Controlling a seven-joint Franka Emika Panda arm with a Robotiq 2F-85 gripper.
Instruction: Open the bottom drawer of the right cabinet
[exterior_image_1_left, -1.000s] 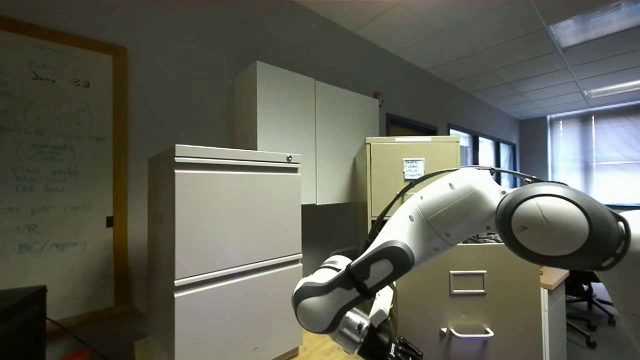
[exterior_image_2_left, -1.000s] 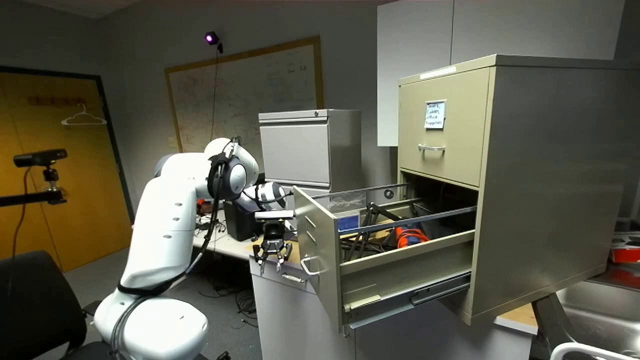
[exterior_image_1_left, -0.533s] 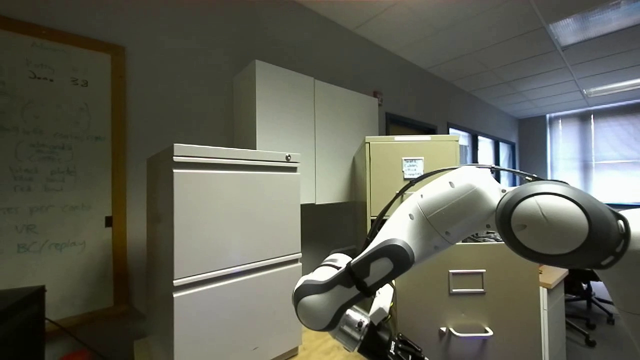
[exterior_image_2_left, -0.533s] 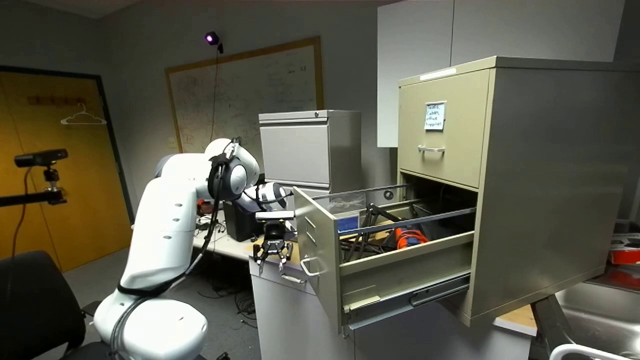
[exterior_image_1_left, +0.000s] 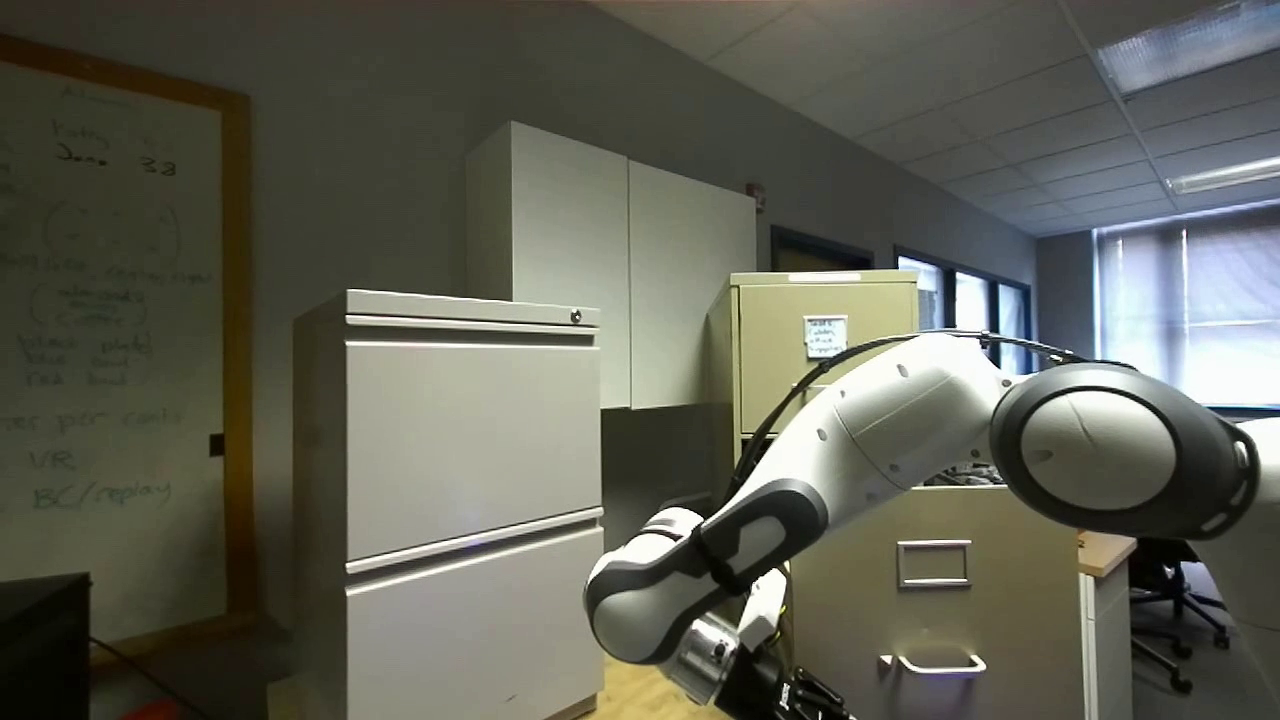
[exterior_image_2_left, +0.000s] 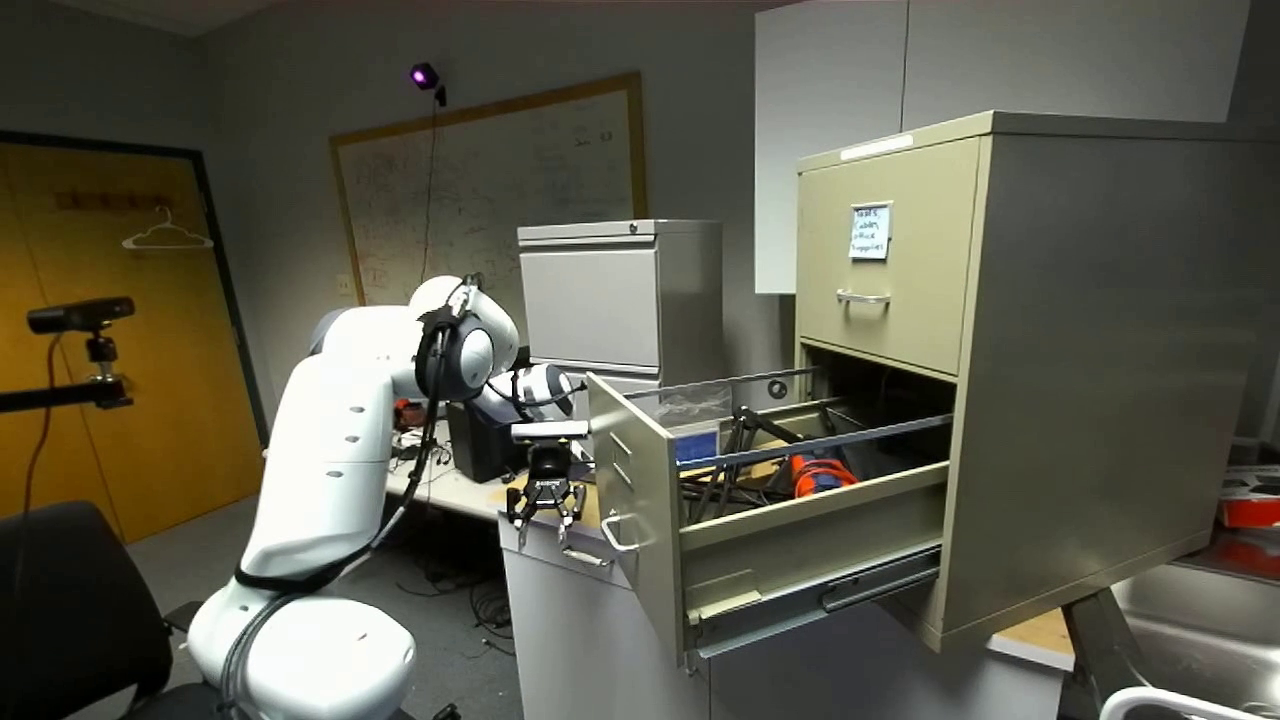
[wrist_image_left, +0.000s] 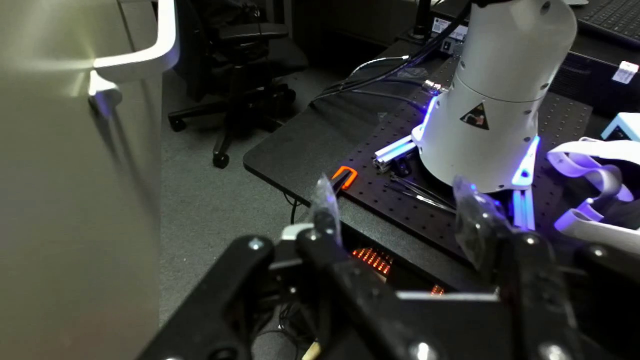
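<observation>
The right cabinet (exterior_image_2_left: 1090, 350), tan metal, shows in both exterior views (exterior_image_1_left: 825, 300). Its bottom drawer (exterior_image_2_left: 632, 490) stands pulled far out, with tools and cables inside; its front also shows in an exterior view (exterior_image_1_left: 850, 600) and at the left of the wrist view (wrist_image_left: 75, 210). The pull handle (exterior_image_2_left: 615, 535) is on the front's lower part, and in the wrist view (wrist_image_left: 155, 55) it is apart from the fingers. My gripper (exterior_image_2_left: 542, 532) is open and empty beside the drawer front. It is partly cut off in an exterior view (exterior_image_1_left: 815, 700); its fingers fill the lower wrist view (wrist_image_left: 397, 205).
A pale grey lateral cabinet (exterior_image_1_left: 475, 440) stands near the arm. A white base cabinet (exterior_image_2_left: 600, 640) with a handle (exterior_image_2_left: 586, 557) is below the drawer. The wrist view shows a dark table edge (wrist_image_left: 280, 150), the robot base (wrist_image_left: 480, 125) and an office chair (wrist_image_left: 235, 75).
</observation>
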